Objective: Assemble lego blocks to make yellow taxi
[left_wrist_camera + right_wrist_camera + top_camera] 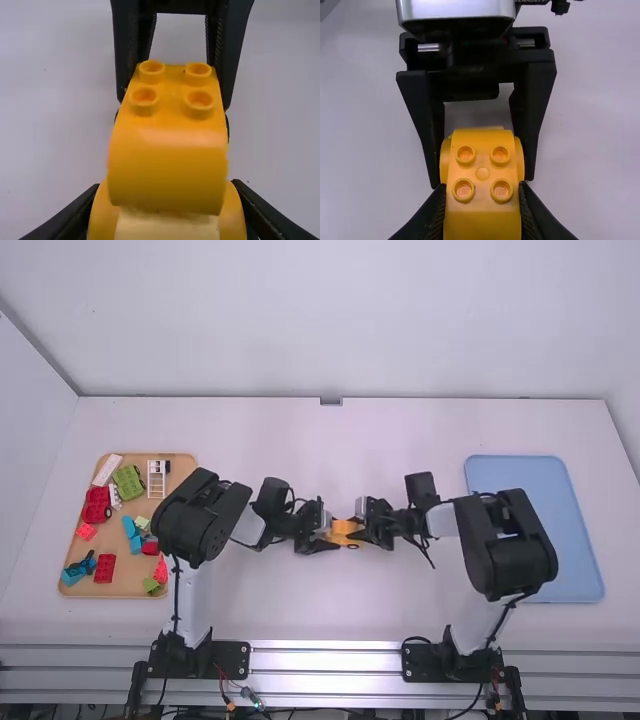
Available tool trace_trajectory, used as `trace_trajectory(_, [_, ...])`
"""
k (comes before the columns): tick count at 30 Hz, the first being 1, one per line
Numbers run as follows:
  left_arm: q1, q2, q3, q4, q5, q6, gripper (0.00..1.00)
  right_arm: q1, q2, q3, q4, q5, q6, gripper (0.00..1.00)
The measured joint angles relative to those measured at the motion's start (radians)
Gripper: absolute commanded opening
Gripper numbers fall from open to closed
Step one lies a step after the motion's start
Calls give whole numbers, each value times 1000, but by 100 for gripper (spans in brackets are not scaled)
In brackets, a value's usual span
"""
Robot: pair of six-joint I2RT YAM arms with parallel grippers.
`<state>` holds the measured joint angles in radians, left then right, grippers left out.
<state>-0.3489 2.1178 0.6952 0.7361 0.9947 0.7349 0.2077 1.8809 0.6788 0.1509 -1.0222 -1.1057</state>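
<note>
Around the middle of the table, my left gripper (pixel 326 536) and my right gripper (pixel 366 525) face each other with the yellow taxi build (pixel 344 531) between them. From the left wrist, the build (pixel 167 167) has a rounded piece and several studs, and my left gripper (pixel 166 202) is shut on its wider near part. The right gripper's fingers stand on both sides of the studded far end. In the right wrist view my right gripper (pixel 482 200) is shut on the studded section of the build (pixel 482 172); the left gripper's fingers flank its wider end.
A wooden tray (pixel 128 592) at the left bears loose red, green, blue and white pieces, among them a white ladder-like piece (pixel 157 480) and a red brick (pixel 104 568). A blue tray (pixel 578 540) lies at the right, partly under the right arm.
</note>
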Motion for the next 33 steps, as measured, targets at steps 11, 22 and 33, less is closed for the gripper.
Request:
trace_trajectory(11, [0,0,0,-2,3,6,37,19,-19,14,-50,49,3,0])
trace_trajectory(22, [0,1,0,-4,7,10,36,35,-30,26,-102,98,-52,0])
trace_trajectory(33, [9,1,0,-3,7,10,34,67,-53,26,-83,166,-3,0])
